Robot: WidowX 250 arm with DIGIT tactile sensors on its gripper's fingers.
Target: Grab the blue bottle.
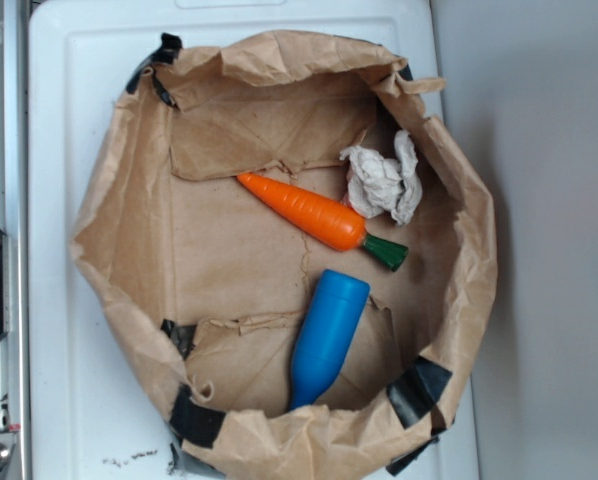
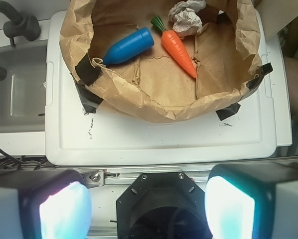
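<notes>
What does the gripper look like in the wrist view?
The gripper has two broad fingers with grey shells and glossy pale pads tinged teal at the edges. Between them sits a black angular mount with small screws. No cables show on it.

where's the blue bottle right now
The blue bottle lies on its side inside the brown paper bag, in the lower middle of the exterior view, just below the orange carrot, well away from the gripper.
</notes>
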